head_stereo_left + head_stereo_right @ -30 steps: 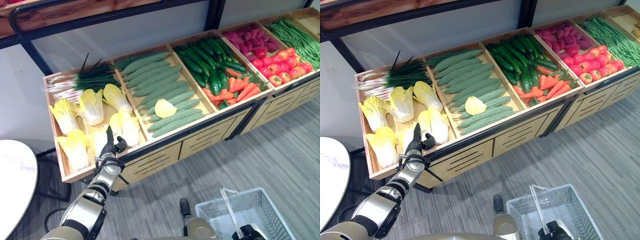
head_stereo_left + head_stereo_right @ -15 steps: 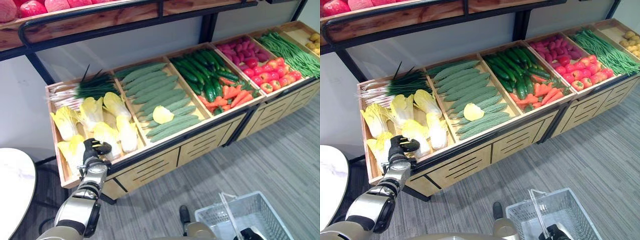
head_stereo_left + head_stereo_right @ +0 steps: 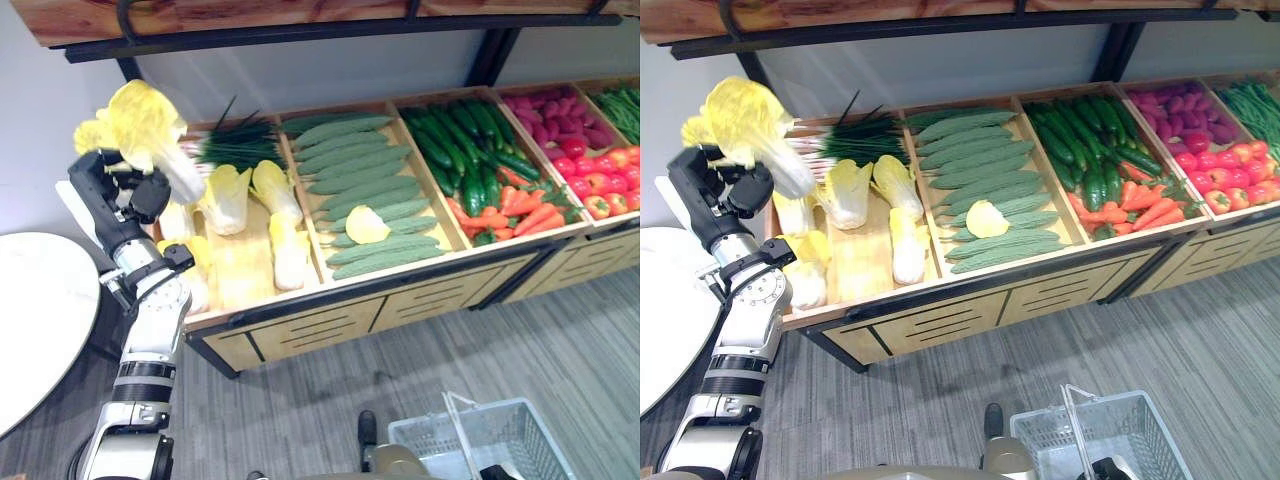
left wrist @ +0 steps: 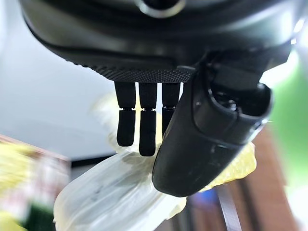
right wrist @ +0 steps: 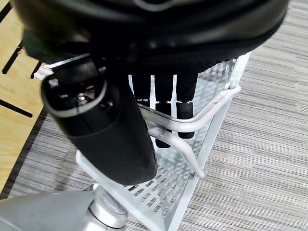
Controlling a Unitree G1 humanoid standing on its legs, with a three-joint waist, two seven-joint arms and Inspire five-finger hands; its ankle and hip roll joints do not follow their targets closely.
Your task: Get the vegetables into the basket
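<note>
Yellow leafy napa cabbage (image 3: 140, 125) clenched in left hand (image 3: 120, 195), lifted; right hand (image 5: 144, 110) grips white wire basket (image 3: 1095, 435) handle; next: carry across, drop in.

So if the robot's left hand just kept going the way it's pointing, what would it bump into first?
Probably nothing solid soon. The left hand, closed on a cabbage, points up and back toward the wall under the upper shelf; depth is hard to judge.
</note>
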